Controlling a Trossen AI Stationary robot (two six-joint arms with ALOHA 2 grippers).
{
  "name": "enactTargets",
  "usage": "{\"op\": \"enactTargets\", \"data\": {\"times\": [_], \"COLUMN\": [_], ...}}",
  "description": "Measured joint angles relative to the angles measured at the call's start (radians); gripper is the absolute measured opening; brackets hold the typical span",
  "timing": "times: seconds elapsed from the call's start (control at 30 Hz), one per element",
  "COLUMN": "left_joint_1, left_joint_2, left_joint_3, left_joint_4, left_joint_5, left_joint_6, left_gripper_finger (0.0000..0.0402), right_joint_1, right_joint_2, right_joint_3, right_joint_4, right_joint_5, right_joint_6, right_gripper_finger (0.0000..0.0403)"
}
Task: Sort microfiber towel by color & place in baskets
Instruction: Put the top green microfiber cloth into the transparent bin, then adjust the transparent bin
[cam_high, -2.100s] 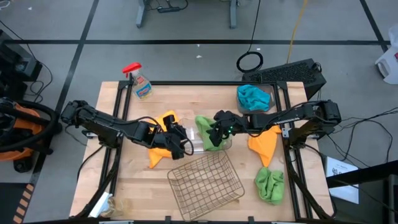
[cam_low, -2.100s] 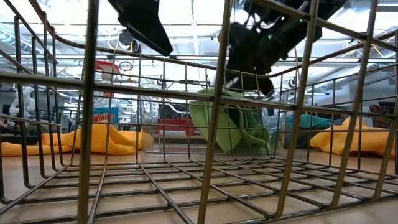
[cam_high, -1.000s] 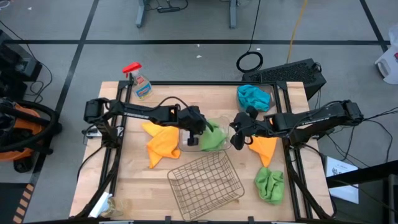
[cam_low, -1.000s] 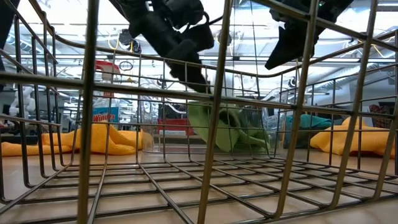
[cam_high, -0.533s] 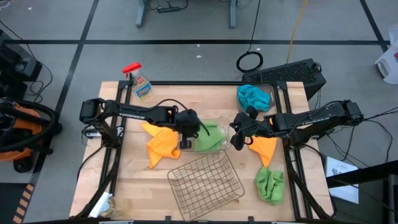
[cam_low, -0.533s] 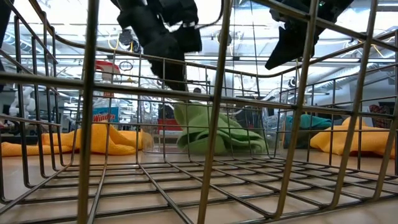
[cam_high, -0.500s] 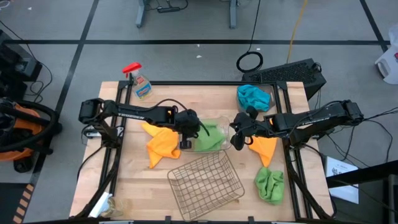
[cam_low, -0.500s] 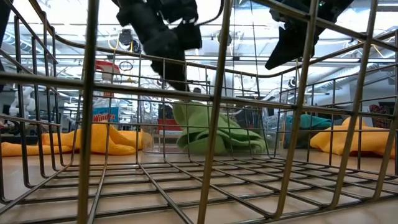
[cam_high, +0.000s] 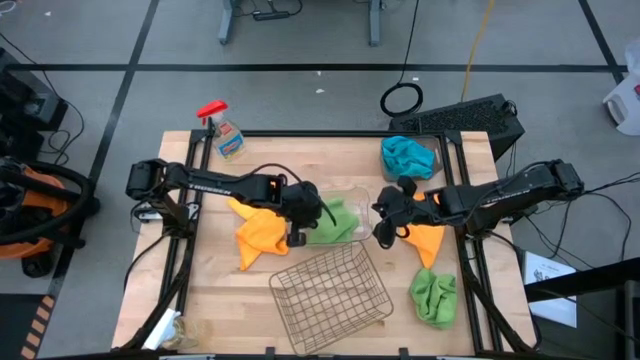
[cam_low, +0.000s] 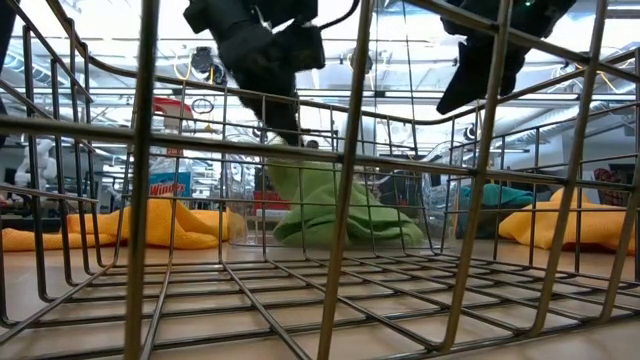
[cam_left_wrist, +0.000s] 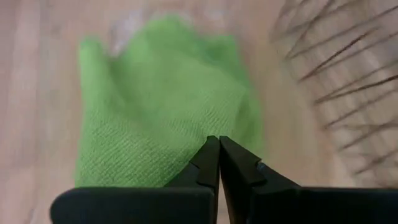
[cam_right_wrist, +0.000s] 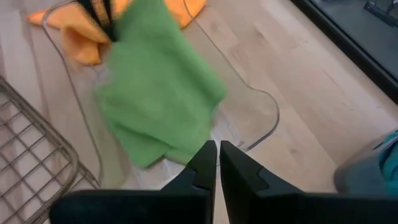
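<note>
At the far left of the table stands a spray bottle (cam_high: 226, 133), out of play, and next to the middle a yellow-orange towel (cam_high: 258, 229) lies loose on the wood, just beside the clear basket (cam_high: 352, 192). The left gripper (cam_high: 297, 222) is over that basket's left end with its jaws pinched together on a fold of the lime green towel (cam_high: 335, 220), which drapes down into the basket; the left wrist view shows the fingertips meeting on the cloth. The likely trouble is that the fabric snags on the fingers when they part, so a lift drags the towel out over the rim, or tips the light plastic basket. In front lies the copper wire basket (cam_high: 333, 286), empty. To the right, the right gripper (cam_high: 384, 228) hovers with its jaws closed on nothing, near the basket's right end; a careless move could knock the basket. Beneath its arm lies a second yellow-orange towel (cam_high: 426, 232), a teal-blue towel (cam_high: 405, 156) sits in the grey bin (cam_high: 433, 160) at the back right, and another lime green towel (cam_high: 433, 293) waits at front right
</note>
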Motion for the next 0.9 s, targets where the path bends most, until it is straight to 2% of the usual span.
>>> {"op": "enactTargets", "data": {"times": [0.07, 0.2, 0.47, 0.63, 0.8, 0.9], "left_joint_1": [-0.006, -0.005, -0.027, -0.042, -0.078, -0.104], "left_joint_2": [0.0, 0.0, -0.054, -0.135, -0.189, -0.21], "left_joint_3": [0.0, 0.0, 0.002, 0.002, -0.001, -0.046], "left_joint_4": [-0.013, -0.043, -0.05, -0.083, -0.204, -0.227], "left_joint_5": [-0.078, -0.078, -0.09, -0.12, -0.213, -0.262], "left_joint_6": [-0.019, -0.025, -0.032, -0.126, -0.179, -0.183], "left_gripper_finger": [0.0016, 0.0037, 0.0164, 0.0225, 0.0237, 0.0233], "right_joint_1": [0.011, 0.03, 0.071, 0.105, 0.161, 0.207], "right_joint_2": [0.0, 0.0, 0.0, 0.0, 0.0, 0.0], "right_joint_3": [0.0, 0.0, 0.0, 0.0, 0.0, 0.0], "right_joint_4": [0.0, 0.001, -0.033, -0.084, -0.163, -0.215], "right_joint_5": [0.0, 0.001, 0.012, 0.051, 0.055, 0.054], "right_joint_6": [0.002, 0.004, 0.047, 0.092, 0.161, 0.209], "right_gripper_finger": [0.0013, 0.0013, 0.0013, 0.0013, 0.0013, 0.0013]}}
